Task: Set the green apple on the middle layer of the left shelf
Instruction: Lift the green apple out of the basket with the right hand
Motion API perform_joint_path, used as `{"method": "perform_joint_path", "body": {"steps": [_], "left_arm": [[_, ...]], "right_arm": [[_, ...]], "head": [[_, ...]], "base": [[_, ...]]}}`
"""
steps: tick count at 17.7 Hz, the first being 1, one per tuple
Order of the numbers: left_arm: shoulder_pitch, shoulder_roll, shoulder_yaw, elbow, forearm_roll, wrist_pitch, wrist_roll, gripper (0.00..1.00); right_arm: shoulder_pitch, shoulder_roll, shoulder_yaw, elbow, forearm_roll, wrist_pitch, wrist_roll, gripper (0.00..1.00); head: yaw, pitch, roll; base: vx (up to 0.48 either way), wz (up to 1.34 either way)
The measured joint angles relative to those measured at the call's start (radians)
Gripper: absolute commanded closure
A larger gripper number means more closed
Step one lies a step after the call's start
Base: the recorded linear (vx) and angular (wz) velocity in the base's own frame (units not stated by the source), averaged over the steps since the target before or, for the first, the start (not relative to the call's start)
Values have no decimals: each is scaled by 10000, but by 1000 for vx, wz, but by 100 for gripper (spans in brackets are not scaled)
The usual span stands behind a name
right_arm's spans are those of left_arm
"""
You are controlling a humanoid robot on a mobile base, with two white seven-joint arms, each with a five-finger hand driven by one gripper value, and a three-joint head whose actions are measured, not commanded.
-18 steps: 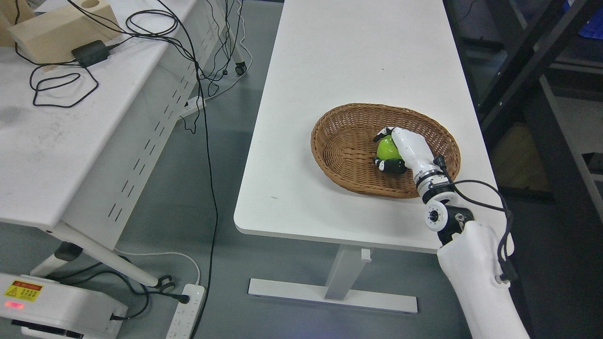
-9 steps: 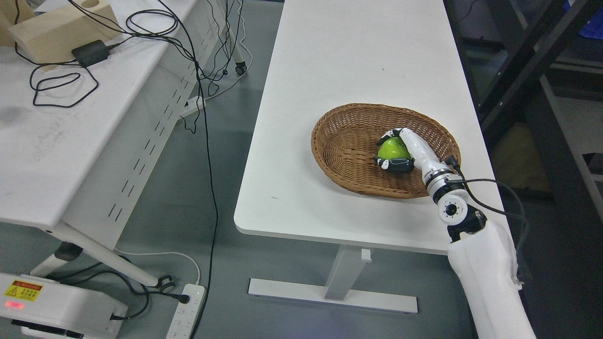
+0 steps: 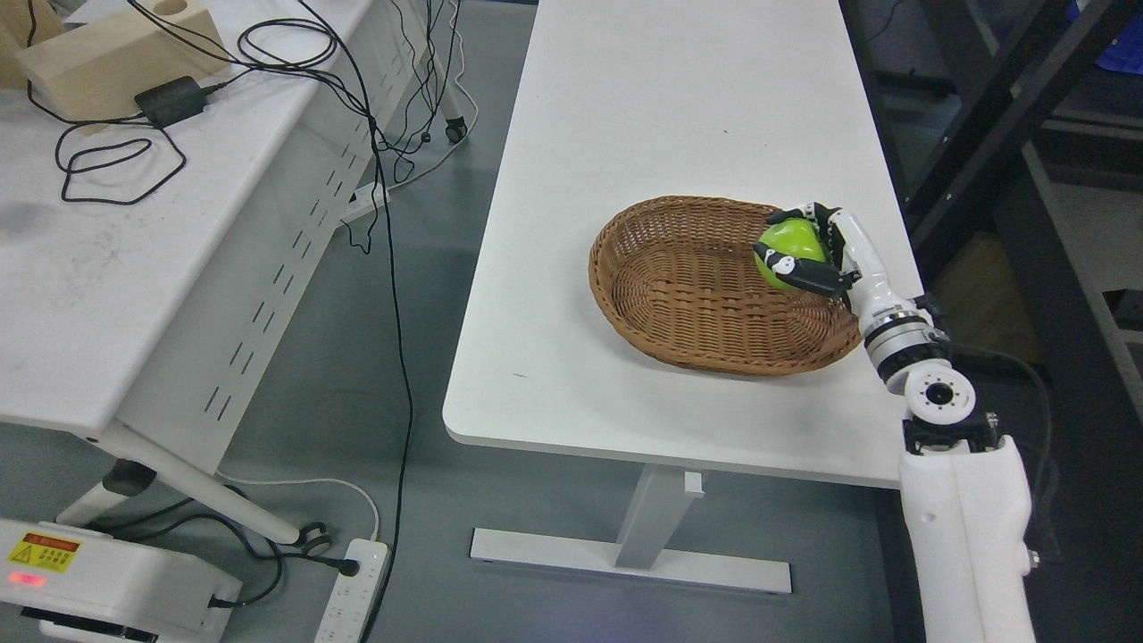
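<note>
A green apple is held in my right hand, whose black-tipped fingers are curled around it. The hand holds the apple up over the right end of a brown wicker basket, which stands on a white table. My right arm comes in from the lower right. No shelf layer shows clearly; dark shelf framing stands at the far right. My left arm is out of view.
A second white table at the left carries a wooden block, a black power adapter and loose cables. Cables hang into the aisle between the tables. A power strip lies on the floor.
My right hand has lifted the apple out of the middle of the basket and moved it up and to the right, over the basket's right rim. The arm has swung right.
</note>
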Motion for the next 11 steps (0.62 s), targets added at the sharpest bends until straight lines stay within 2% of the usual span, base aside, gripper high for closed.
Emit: {"method": "perform_joint_path", "body": {"steps": [4, 11], "left_arm": [[0, 0, 0, 0, 0, 0, 0, 0], [-1, 0, 0, 0, 0, 1, 0, 0]], "right_arm": [[617, 108, -447, -603, -557, -740, -1019, 100], [1866, 438, -897, -1561, -885, -1640, -1512, 100]], "head": [[0, 0, 0], [0, 0, 0]], "base": [[0, 0], [-33, 0]]}}
